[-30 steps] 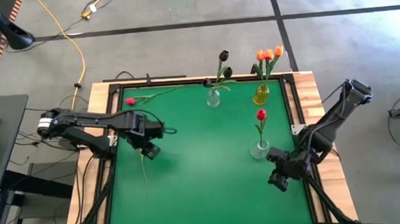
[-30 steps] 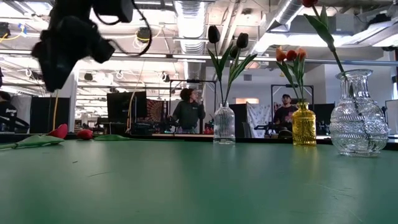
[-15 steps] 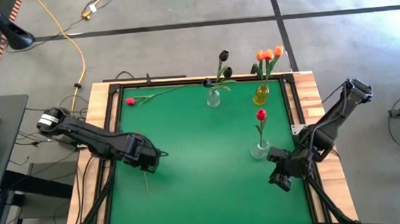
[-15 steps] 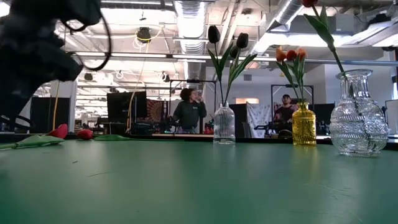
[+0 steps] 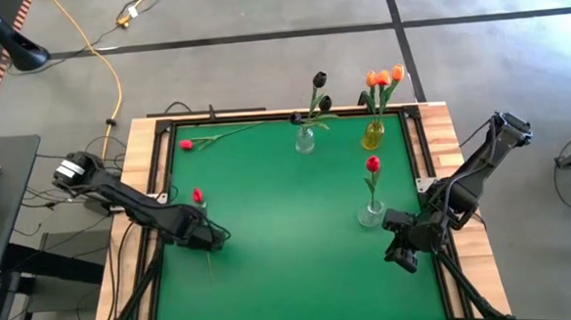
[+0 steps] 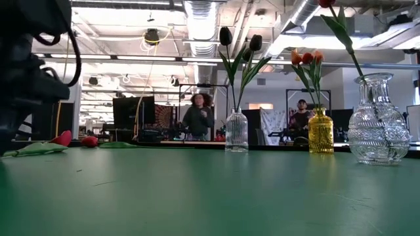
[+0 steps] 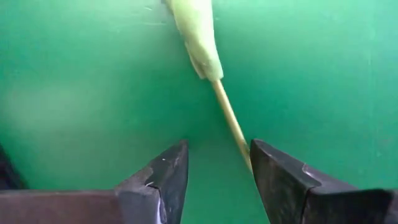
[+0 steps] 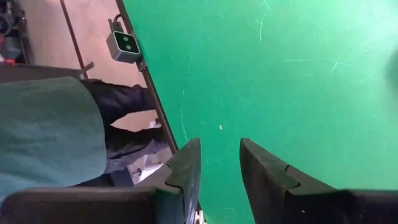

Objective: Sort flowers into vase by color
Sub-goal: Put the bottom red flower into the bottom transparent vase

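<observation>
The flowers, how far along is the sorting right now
Done: dark tulips stand in the clear vase, orange tulips in the yellow vase, one red tulip in the nearer glass vase.
In hand: the left gripper, open, straddles a stem lying on the mat.
Left: that flower and another red tulip at the far-left corner.
The right gripper waits.

A green table (image 5: pixel 291 267) with a wooden edge stands on a grey floor (image 5: pixel 261 63), where a yellow cable (image 5: pixel 104 62) trails. Two people (image 6: pixel 199 121) stand in the room behind.
</observation>
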Tool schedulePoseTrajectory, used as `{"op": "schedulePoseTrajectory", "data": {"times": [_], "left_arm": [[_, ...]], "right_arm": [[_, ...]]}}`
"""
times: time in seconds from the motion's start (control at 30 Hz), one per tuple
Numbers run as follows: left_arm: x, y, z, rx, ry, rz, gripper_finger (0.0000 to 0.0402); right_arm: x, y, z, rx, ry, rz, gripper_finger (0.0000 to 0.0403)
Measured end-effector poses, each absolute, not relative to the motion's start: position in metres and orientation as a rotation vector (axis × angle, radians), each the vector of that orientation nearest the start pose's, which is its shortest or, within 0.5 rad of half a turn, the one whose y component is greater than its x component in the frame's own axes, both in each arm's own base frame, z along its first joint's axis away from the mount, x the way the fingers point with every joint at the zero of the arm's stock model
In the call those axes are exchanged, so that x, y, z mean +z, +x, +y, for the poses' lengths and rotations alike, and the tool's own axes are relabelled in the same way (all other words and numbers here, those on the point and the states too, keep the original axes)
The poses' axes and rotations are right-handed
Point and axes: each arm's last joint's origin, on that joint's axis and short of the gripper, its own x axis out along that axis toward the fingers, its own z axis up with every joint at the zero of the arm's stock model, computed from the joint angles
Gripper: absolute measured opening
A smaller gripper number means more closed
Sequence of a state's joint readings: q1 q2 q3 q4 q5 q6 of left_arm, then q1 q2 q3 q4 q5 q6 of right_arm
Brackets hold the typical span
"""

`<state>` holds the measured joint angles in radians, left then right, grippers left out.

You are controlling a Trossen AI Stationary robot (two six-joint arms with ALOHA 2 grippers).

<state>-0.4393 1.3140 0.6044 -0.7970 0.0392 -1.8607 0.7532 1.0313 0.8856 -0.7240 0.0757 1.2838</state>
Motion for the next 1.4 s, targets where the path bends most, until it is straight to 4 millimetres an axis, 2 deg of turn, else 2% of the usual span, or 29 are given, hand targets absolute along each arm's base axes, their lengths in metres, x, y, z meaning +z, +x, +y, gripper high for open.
{"op": "schedulePoseTrajectory", "data": {"times": [0.13, 0.37, 0.5, 0.73, 0.8, 1.03, 1.17, 1.4], "left_arm": [[0.14, 0.164, -0.08, 1.042, -1.226, 1.216, 0.016], [0.14, 0.165, -0.083, 1.052, -1.236, 1.155, 0.0148], [0.139, 0.165, -0.083, 1.04, -1.219, 1.164, 0.011], [0.141, 0.168, -0.084, 0.982, -1.172, 1.167, 0.0018], [0.144, 0.171, -0.085, 0.962, -1.151, 1.152, 0.0006], [0.176, 0.195, -0.084, 0.834, -1.117, 1.023, 0.0001], [0.209, 0.208, -0.077, 0.722, -1.062, 0.907, 0.0], [0.28, 0.222, -0.064, 0.379, -0.799, 0.705, 0.0]], "right_arm": [[0.28, 0.146, 0.134, 0.024, 0.808, 1.055, 0.0136], [0.28, 0.146, 0.134, 0.024, 0.808, 1.056, 0.0136], [0.28, 0.146, 0.134, 0.024, 0.808, 1.056, 0.0136], [0.28, 0.146, 0.134, 0.023, 0.809, 1.055, 0.0136], [0.28, 0.146, 0.134, 0.023, 0.809, 1.055, 0.0136], [0.28, 0.147, 0.133, 0.018, 0.812, 1.053, 0.0136], [0.28, 0.149, 0.131, 0.01, 0.826, 1.046, 0.0136], [0.282, 0.156, 0.126, 0.012, 0.869, 1.034, 0.0137]]}}
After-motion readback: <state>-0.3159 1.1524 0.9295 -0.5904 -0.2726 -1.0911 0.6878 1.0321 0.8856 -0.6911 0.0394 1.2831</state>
